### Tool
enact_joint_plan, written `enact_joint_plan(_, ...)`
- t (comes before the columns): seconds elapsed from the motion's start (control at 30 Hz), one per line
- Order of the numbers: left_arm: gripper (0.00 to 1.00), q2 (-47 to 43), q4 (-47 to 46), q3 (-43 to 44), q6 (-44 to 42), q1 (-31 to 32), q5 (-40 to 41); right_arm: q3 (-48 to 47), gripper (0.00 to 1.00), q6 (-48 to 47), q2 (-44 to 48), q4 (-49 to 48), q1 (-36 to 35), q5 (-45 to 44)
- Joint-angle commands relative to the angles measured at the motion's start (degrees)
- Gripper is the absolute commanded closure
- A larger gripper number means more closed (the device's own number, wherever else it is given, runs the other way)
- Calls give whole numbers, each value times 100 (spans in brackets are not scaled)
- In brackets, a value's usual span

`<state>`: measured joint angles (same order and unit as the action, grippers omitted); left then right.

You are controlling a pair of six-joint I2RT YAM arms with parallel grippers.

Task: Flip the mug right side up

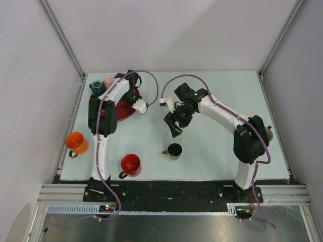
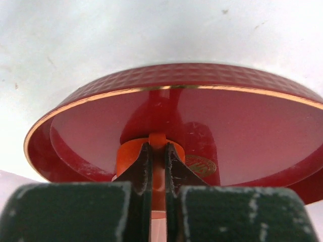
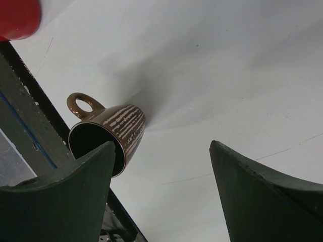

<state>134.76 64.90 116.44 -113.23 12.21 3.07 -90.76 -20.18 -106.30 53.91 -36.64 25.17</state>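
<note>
Where it rests, the mug [image 1: 174, 150] stands upside down, mouth down.

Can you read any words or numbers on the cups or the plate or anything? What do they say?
Gold round sticker on the red plate, beside the orange piece: too blurred to read.
Brown mug: only white dashes, a pattern, no letters or numbers.
Everything else in the three views: no words, numbers or signs that can be read.
</note>
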Motion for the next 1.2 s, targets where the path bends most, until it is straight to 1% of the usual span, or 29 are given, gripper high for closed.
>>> enact_joint_plan(0.0, 99, 5, -29, 506, -174, -8, -56, -222, 19, -11, 235, 54, 9, 47)
enact_joint_plan(0.03, 99, 24, -56, 645, 112, -8, -120, -258, 19, 33, 256, 56, 13, -44)
enact_joint_plan(0.17, 100, 86, -95, 1680, 1289, -31, -242, -405, 20, 272, 517, -104, 125, -111)
enact_joint_plan(0.27, 100, -129, -100, 2256, 2338, -40, -716, -373, 19, 565, 847, -414, 347, -9)
enact_joint_plan(0.3, 100, -294, -100, 2381, 2906, -55, -1131, -364, 18, 712, 940, -604, 432, -41)
enact_joint_plan(0.33, 100, -438, -105, 2527, 3384, -71, -1501, -355, 9, 939, 1043, -844, 541, -62)
enact_joint_plan(0.37, 100, -646, -116, 2631, 4053, -83, -2047, -350, 5, 1110, 1126, -1026, 639, -24)
enact_joint_plan(0.4, 100, -817, -135, 2705, 4572, -90, -2509, -344, 3, 1314, 1224, -1266, 776, 57)
enact_joint_plan(0.47, 100, -1219, -191, 2747, 5924, -94, -3600, -279, 1, 1653, 1392, -1763, 985, 324)
enact_joint_plan(0.53, 100, -1550, -268, 2812, 7143, -95, -4496, -195, 1, 1989, 1562, -2295, 1138, 564)
enact_joint_plan(0.6, 100, -1701, -345, 2934, 8202, -85, -5189, -181, 1, 2314, 1675, -2769, 1257, 826)
enact_joint_plan(0.67, 100, -1791, -441, 3055, 9125, -58, -5628, -175, 1, 2699, 1762, -3268, 1311, 1151)
enact_joint_plan(0.73, 100, -1867, -507, 3162, 9835, 6, -5810, -143, 1, 3041, 1819, -3865, 1294, 1619)
enact_joint_plan(0.87, 100, -1989, -541, 3219, 10636, 113, -6410, -48, 0, 3721, 1795, -5175, 1179, 2225)
enact_joint_plan(0.97, 100, -2080, -550, 3211, 10876, 246, -6619, -102, 1, 4494, 1566, -6242, 1136, 2526)
enact_joint_plan(1.03, 100, -2110, -554, 3216, 10923, 321, -6684, -116, 4, 4984, 1423, -6869, 1092, 2721)
enact_joint_plan(1.1, 100, -2127, -588, 3235, 10913, 369, -6696, -145, 8, 5214, 1282, -7108, 1004, 2803)
enact_joint_plan(1.17, 100, -2129, -660, 3271, 10909, 390, -6712, -219, 11, 5245, 1150, -7059, 886, 2801)
